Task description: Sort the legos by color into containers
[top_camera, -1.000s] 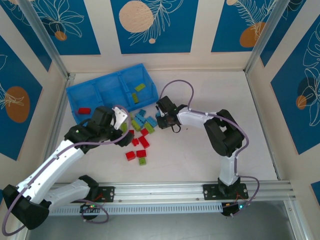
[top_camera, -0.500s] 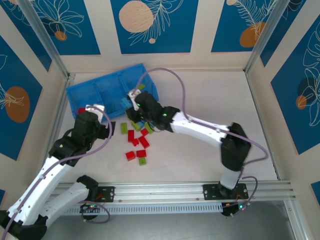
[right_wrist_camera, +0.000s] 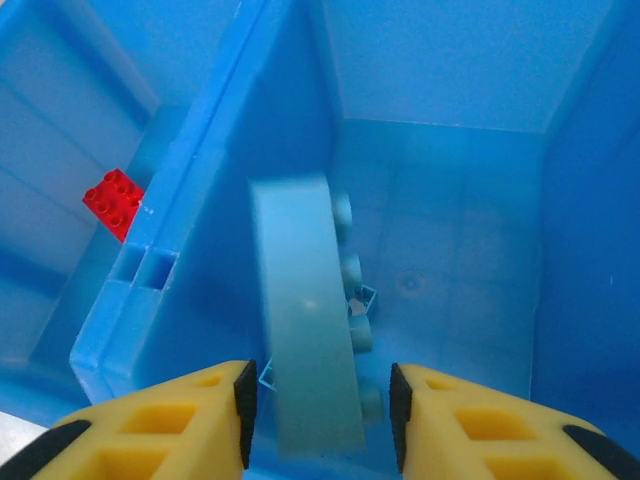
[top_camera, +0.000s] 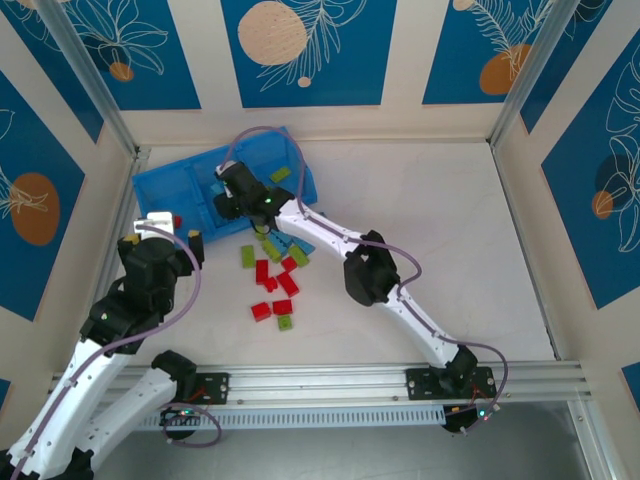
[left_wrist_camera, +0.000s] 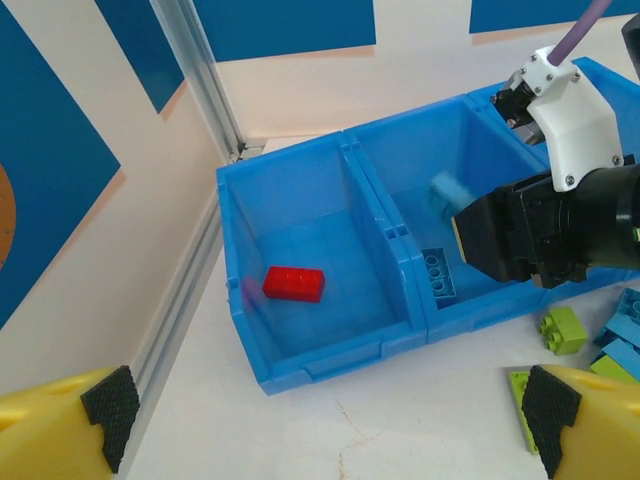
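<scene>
The blue bin (top_camera: 185,180) lies at the back left, its containers side by side. My right gripper (top_camera: 228,193) hovers over the middle compartment (right_wrist_camera: 450,260). A light blue lego (right_wrist_camera: 305,330) is blurred between its parted fingers, with a gap on the right side. The same lego (left_wrist_camera: 445,190) is in mid-air in the left wrist view, above another blue one (left_wrist_camera: 438,275) on the compartment floor. A red lego (left_wrist_camera: 294,284) lies in the left compartment. My left gripper (top_camera: 178,228) stands open and empty in front of the bin's left end.
Loose red, light blue and yellow-green legos (top_camera: 275,270) lie on the table just in front of the bin. A yellow-green one (top_camera: 280,174) sits in the right compartment. An aluminium post and side wall (left_wrist_camera: 200,70) stand close to the bin's left.
My right arm swung from the pile to over the bin's middle compartment and its jaws parted, letting the light blue lego go. My left arm drew back toward the left.
</scene>
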You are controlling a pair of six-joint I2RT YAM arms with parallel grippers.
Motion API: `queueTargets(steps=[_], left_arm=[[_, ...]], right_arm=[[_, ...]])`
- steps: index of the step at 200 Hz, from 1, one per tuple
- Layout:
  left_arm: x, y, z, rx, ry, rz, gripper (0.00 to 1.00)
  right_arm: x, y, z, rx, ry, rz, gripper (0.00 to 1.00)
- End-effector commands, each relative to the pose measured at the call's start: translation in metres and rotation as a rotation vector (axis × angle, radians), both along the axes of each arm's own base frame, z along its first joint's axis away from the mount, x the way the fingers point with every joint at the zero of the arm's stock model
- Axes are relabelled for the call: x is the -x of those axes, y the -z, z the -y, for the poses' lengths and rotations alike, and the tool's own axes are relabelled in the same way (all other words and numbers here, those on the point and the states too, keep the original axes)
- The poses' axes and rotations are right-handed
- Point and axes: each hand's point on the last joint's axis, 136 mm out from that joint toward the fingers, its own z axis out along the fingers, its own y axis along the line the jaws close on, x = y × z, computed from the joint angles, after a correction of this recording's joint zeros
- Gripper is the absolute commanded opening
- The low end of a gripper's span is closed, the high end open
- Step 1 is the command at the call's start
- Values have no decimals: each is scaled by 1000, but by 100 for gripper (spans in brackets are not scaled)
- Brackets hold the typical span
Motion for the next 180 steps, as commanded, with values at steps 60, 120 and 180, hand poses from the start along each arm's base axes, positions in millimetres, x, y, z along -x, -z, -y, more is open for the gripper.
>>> queueTargets(steps=[60,120,180], left_arm=[[-7,9,-5,-4,-43,-10,100],[-21,58,76,293,183,-416,100],[-65,151,95,382,1,-588,95]], right_arm=[[68,-109,44,-55,-85,-35,42],[186,-133,165,-157,-129,-84,56],[245,-88,240,-173,-62,-203,84]])
